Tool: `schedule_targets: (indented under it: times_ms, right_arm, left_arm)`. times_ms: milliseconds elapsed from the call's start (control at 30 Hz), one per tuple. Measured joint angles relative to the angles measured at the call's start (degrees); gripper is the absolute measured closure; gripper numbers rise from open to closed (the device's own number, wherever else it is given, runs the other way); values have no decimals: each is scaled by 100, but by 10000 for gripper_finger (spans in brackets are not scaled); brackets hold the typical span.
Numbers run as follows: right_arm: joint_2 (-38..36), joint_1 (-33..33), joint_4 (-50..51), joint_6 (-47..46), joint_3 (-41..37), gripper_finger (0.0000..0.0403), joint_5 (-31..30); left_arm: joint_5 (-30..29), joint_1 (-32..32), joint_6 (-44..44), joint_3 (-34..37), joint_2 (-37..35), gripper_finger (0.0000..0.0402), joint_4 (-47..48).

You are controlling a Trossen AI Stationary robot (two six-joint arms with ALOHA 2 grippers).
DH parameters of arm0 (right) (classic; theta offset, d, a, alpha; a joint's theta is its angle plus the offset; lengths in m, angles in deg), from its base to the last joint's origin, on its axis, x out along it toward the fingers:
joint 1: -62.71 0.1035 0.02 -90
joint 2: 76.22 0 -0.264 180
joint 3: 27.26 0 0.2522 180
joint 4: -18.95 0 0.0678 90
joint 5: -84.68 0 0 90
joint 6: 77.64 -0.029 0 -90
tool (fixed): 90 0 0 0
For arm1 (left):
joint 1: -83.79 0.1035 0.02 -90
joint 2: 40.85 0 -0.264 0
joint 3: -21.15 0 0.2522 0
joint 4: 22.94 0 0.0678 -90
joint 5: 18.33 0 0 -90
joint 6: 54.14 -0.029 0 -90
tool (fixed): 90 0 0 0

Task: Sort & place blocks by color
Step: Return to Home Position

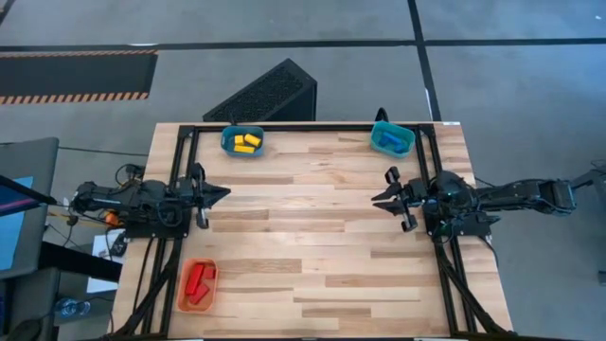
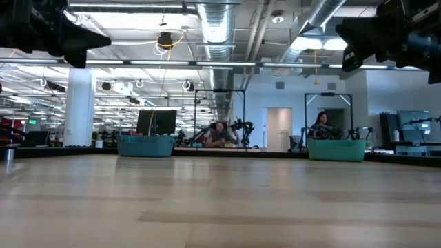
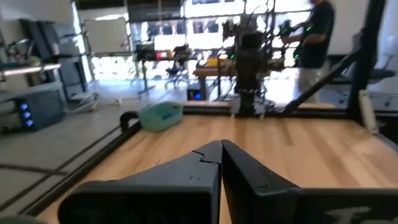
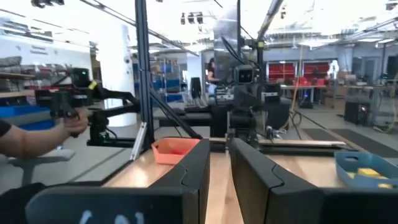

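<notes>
Left gripper (image 1: 225, 193) at middle left of the high view, above the wooden table (image 1: 312, 237), pointing toward frame centre. Fingers pressed together tip to tip in the left wrist view.

Right gripper (image 1: 382, 189) at middle right, facing the other across the table and well apart from it. Fingers parted by a narrow gap in the right wrist view. Both raised off the tabletop, at the top corners of the low view.

Outward from the left gripper: red blocks (image 1: 198, 281) lying in the orange tray (image 1: 182, 289) at lower left. Yellow blocks (image 1: 246, 143) in a teal tray (image 1: 227, 140) at upper left of centre, by the table's edge.

Near the right gripper, toward upper right: blue blocks (image 1: 388, 138) in a second teal tray (image 1: 410, 140).

Beyond the table, at the left edge of the right wrist view: a person's arm (image 4: 31, 140).
</notes>
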Motion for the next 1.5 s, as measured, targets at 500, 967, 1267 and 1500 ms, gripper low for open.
schedule_targets:
  times_ms: [500,967,1267,1500]
  right_arm:
    - [-1156,-946,776,-132,-4,316,960]
    - [-638,-223,387,245,-9,316,83]
    - [-592,-303,686,80,-13,316,-27]
    - [-1154,-451,1529,-123,-13,316,-22]
  left_arm:
    - [297,-2,-217,-305,-7,401,-222]
    - [238,0,-149,758,7,401,-2092]
    - [172,0,-23,702,6,401,-1733]
    - [265,0,-72,682,4,401,-1699]
